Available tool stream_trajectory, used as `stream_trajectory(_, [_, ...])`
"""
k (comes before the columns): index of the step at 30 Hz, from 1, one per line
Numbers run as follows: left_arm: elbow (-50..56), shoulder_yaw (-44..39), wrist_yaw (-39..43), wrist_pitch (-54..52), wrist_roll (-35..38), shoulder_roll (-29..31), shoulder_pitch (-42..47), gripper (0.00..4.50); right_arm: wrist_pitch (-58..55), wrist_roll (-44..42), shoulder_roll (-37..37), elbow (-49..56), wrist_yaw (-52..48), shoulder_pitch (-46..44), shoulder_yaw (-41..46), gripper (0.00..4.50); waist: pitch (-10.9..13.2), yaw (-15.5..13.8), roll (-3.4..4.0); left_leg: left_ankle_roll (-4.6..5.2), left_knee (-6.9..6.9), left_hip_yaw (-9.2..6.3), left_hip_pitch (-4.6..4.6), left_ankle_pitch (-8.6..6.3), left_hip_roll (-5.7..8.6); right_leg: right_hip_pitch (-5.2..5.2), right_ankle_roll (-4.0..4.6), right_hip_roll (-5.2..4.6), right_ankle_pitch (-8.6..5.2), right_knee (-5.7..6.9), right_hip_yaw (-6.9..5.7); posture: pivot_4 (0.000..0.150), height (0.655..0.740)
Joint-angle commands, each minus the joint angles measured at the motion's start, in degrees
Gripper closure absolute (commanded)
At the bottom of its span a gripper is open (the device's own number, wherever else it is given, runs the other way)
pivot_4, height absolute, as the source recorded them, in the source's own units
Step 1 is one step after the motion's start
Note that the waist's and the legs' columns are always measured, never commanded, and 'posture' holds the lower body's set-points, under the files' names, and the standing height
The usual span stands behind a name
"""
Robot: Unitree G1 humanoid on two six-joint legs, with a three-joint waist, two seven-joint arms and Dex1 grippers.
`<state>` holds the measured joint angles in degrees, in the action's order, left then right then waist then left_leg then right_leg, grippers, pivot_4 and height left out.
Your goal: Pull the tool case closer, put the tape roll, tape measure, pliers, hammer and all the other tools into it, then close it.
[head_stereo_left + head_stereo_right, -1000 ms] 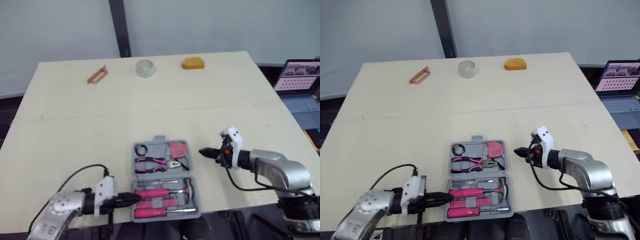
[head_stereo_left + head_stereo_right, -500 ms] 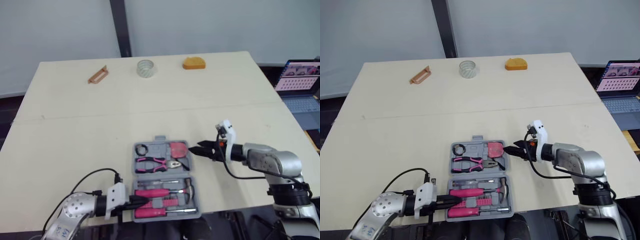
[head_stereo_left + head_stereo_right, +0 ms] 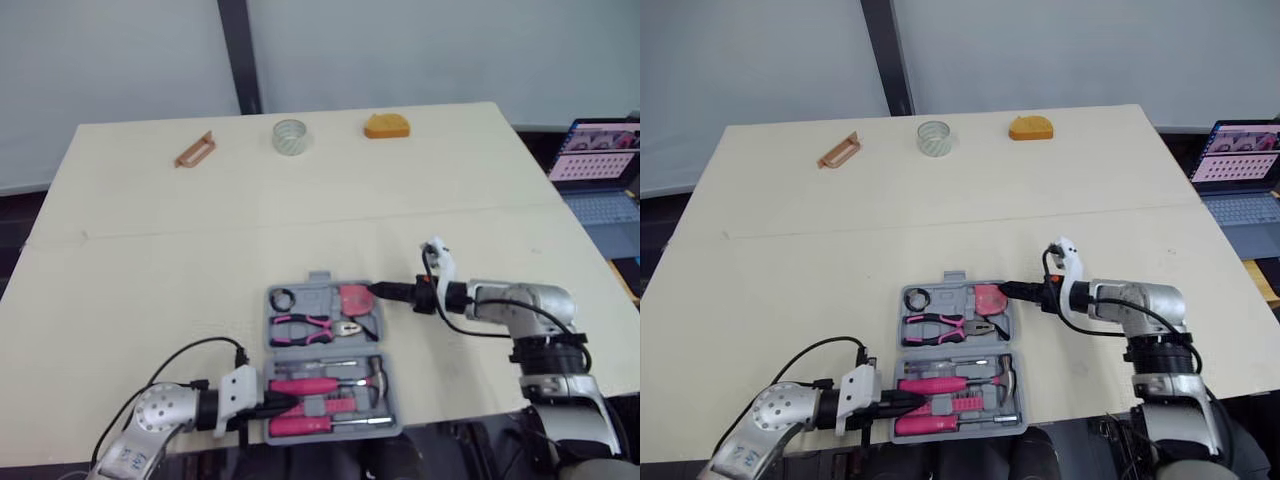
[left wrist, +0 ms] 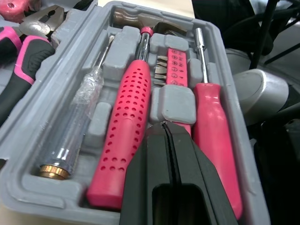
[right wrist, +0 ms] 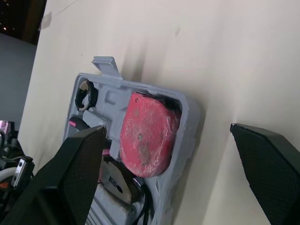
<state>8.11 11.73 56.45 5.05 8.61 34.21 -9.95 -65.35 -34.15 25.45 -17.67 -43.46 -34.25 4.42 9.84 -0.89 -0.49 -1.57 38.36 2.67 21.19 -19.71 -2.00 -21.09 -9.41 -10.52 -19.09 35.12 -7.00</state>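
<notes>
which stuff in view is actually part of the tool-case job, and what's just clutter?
Job:
- tool case, open
- in it: pliers, hammer, tape measure, small black tape roll, screwdrivers
- left gripper and right gripper, at its edges

Lying about, apparently:
- clear tape roll, possibly a job item
- orange object
- brown handle-shaped piece
- laptop
</notes>
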Motion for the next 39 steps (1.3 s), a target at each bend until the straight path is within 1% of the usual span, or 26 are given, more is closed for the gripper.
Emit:
stream_trajectory(1, [-2.0, 0.8, -0.6, 0.9, -1.8, 0.3, 0.4, 4.50, 1.2, 0.0, -0.9, -2.2, -1.1, -1.8, 0.0, 0.02, 0.0, 0.2, 0.01, 0.00, 0.00, 0.00, 0.00, 0.00, 0.00, 0.00, 0.00, 0.00, 0.00, 0.00, 0.00, 0.150, 0.7400])
stream_trajectory(6, [-4.2, 0.5, -1.6, 1.5, -3.2, 0.8, 2.3, 4.50, 2.0, -0.7, -3.2, -6.4, -4.2, -4.2, -0.5, 0.02, 0.0, 0.3, 0.11, 0.00, 0.02, 0.00, -0.01, 0.00, 0.00, 0.01, 0.00, 0.00, 0.00, 0.03, 0.00, 0.150, 0.7400])
stream_trajectory(11, [-4.3, 0.6, -2.1, 0.9, -3.9, 1.0, 2.8, 4.50, 2.4, -0.7, -3.8, -8.2, -7.7, -5.6, -1.8, 0.02, -0.1, 0.9, 0.17, -0.01, -0.02, -0.01, -0.03, 0.01, 0.00, 0.00, 0.00, 0.00, 0.00, 0.06, -0.01, 0.150, 0.7400])
stream_trajectory(14, [-4.3, 0.7, -2.5, 0.6, -4.2, 1.1, 3.1, 4.50, 2.4, -1.3, -4.2, -7.9, -8.9, -6.6, -1.9, 0.02, -0.1, 1.1, 0.22, -0.01, -0.03, -0.01, -0.03, 0.01, 0.00, 0.00, 0.00, 0.00, 0.00, 0.06, -0.01, 0.150, 0.7400])
stream_trajectory(17, [-4.0, 0.7, -3.0, 0.2, -4.1, 0.7, 3.0, 4.50, 1.4, -2.4, -3.7, -5.3, -9.7, -6.6, -1.3, 0.02, -0.1, 1.1, 0.24, -0.01, -0.03, -0.01, -0.03, 0.01, 0.00, 0.00, 0.00, 0.00, 0.00, 0.06, -0.01, 0.150, 0.7400])
stream_trajectory(23, [-1.3, -0.3, -5.3, -1.3, -2.9, -0.2, 1.7, 4.50, -3.9, -7.1, -0.3, 8.1, -10.9, -2.7, 0.0, 0.02, -0.1, 0.9, 0.28, -0.01, -0.03, -0.02, -0.02, 0.01, 0.00, -0.01, 0.00, -0.01, 0.00, 0.06, -0.01, 0.150, 0.7400])
stream_trajectory(26, [3.6, -2.3, -7.3, -4.6, -0.5, -0.8, -0.5, 4.50, -8.2, -11.9, 3.0, 18.2, -11.4, 0.7, 1.5, 0.02, -0.1, 0.9, 0.27, -0.01, -0.02, -0.03, 0.00, 0.01, 0.00, 0.00, 0.00, -0.01, 0.00, 0.02, -0.01, 0.150, 0.7400])
stream_trajectory(29, [6.7, -3.9, -9.6, -6.9, 0.3, -1.2, -2.1, 4.50, -11.9, -16.4, 5.6, 25.8, -10.9, 3.2, 2.8, 0.02, -0.1, 0.9, 0.27, -0.01, -0.07, -0.04, 0.01, 0.01, -0.01, -0.01, 0.00, -0.01, 0.00, -0.02, 0.00, 0.150, 0.7400])
stream_trajectory(32, [11.5, -6.9, -13.5, -10.2, 1.0, -2.1, -4.0, 4.50, -15.9, -21.5, 8.3, 33.7, -9.8, 6.5, 5.0, 0.02, -0.1, 0.9, 0.27, -0.01, -0.10, -0.04, 0.01, 0.01, -0.01, -0.02, 0.00, -0.01, 0.00, -0.04, 0.00, 0.150, 0.7400])
stream_trajectory(33, [15.6, -9.5, -14.7, -13.3, 3.8, -2.3, -5.7, 4.50, -17.3, -23.3, 9.4, 36.3, -9.4, 7.9, 6.0, 0.02, 0.0, 0.9, 0.23, -0.01, -0.11, -0.05, 0.03, 0.01, -0.01, -0.02, 0.00, -0.01, 0.00, -0.05, -0.01, 0.150, 0.7400])
stream_trajectory(34, [21.5, -13.2, -15.7, -17.7, 8.4, -2.0, -9.0, 4.50, -18.5, -24.9, 10.5, 38.8, -8.8, 9.4, 7.2, 0.02, 0.0, 0.9, 0.17, 0.00, -0.12, -0.07, 0.06, 0.00, -0.01, -0.02, 0.00, -0.01, 0.00, -0.06, -0.01, 0.150, 0.7400])
stream_trajectory(36, [33.0, -21.4, -15.4, -26.0, 20.0, 0.3, -17.6, 4.50, -20.7, -28.7, 12.8, 42.6, -8.2, 12.3, 10.0, 0.02, 0.1, 1.0, -0.01, 0.01, -0.15, -0.07, 0.08, -0.03, -0.01, -0.02, 0.00, -0.02, 0.00, -0.14, 0.00, 0.150, 0.7400])
stream_trajectory(38, [39.6, -31.1, -14.3, -32.6, 32.0, 2.6, -27.5, 4.50, -22.6, -32.9, 14.8, 45.4, -7.4, 14.8, 12.6, 0.02, 0.1, 1.1, -0.08, 0.03, -0.15, -0.07, 0.08, -0.11, -0.05, 0.01, 0.00, 0.00, 0.00, -0.22, 0.03, 0.150, 0.7400])
stream_trajectory(39, [40.7, -36.0, -12.1, -34.3, 35.7, 3.5, -32.7, 4.50, -23.2, -34.7, 15.6, 46.5, -6.8, 15.9, 13.3, 0.02, 0.1, 1.0, -0.07, 0.05, -0.12, -0.04, 0.04, -0.14, -0.04, 0.04, 0.00, -0.01, 0.00, -0.27, 0.05, 0.150, 0.7400])
